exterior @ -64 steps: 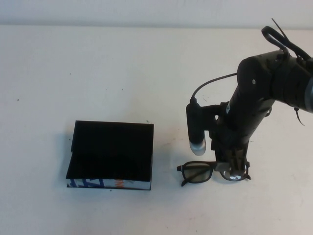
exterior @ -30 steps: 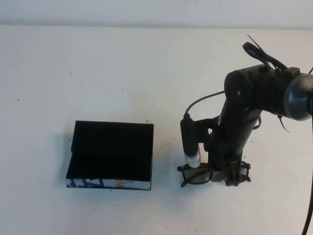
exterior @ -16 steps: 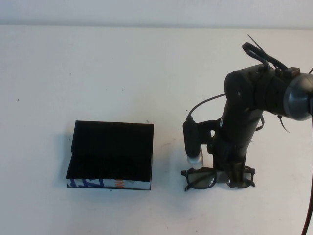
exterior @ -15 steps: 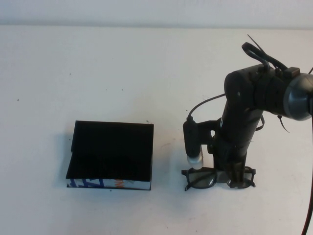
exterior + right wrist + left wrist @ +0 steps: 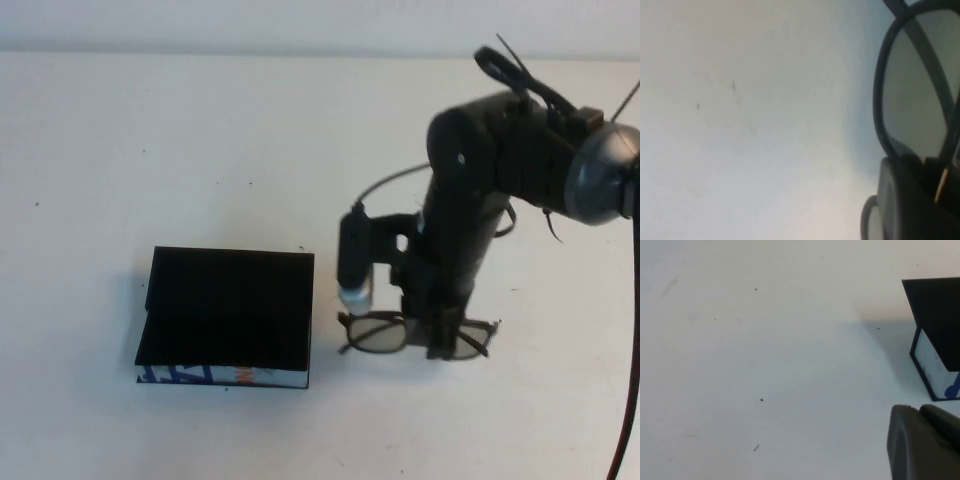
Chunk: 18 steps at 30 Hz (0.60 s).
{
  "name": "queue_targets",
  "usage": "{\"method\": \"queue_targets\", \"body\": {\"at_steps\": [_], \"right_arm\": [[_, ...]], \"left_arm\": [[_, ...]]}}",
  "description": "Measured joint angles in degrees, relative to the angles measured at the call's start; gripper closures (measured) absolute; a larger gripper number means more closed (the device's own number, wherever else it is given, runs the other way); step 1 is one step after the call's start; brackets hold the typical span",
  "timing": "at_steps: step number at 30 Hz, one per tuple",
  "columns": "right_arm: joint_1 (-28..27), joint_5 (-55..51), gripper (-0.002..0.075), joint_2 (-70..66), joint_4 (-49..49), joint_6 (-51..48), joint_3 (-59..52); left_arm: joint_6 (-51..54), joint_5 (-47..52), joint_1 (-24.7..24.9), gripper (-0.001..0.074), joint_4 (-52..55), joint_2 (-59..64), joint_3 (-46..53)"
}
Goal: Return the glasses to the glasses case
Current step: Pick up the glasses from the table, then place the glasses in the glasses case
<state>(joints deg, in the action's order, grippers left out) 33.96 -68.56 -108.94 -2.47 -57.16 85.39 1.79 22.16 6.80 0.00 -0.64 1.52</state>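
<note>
Right gripper (image 5: 441, 338): pointing down at the table's near right part, closed on the glasses at the frame's middle, between the two lenses.
Glasses (image 5: 378, 333): black, thick-rimmed, level in the fingers, lenses side by side across the high view; the left lens shows clear of the arm, the right one is partly behind the gripper. The right wrist view shows one lens (image 5: 917, 95) close up against pale table.
Glasses height: I cannot tell whether the frame touches the table or hangs just over it.
Glasses case (image 5: 228, 316): flat black box on the table to the left of the glasses, near them but not touching, its blue, white and orange printed edge facing the near side.
Case lid: I cannot tell from above how far it stands open.
Left gripper (image 5: 925, 442): seen only in the left wrist view as a dark body at the corner, near a corner of the case (image 5: 935, 335); its fingers are shut on nothing.
Table (image 5: 200, 150): white, bare over the far half and the left; a narrow strip lies free between case and glasses.
Count: one pair of glasses, one case, two grippers.
</note>
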Motion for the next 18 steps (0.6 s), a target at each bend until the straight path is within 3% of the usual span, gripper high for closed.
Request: {"method": "queue_targets", "body": {"at_steps": [9, 18], "right_arm": [[10.8, -1.3, 0.068, -3.4, -0.8, 10.2, 20.6], [16.3, -1.7, 0.0681, -15.9, -0.8, 12.6, 31.9]], "left_arm": [[0.0, 0.0, 0.0, 0.0738, 0.0, 0.0, 0.0], [0.0, 0.0, 0.0, 0.0738, 0.0, 0.0, 0.0]]}}
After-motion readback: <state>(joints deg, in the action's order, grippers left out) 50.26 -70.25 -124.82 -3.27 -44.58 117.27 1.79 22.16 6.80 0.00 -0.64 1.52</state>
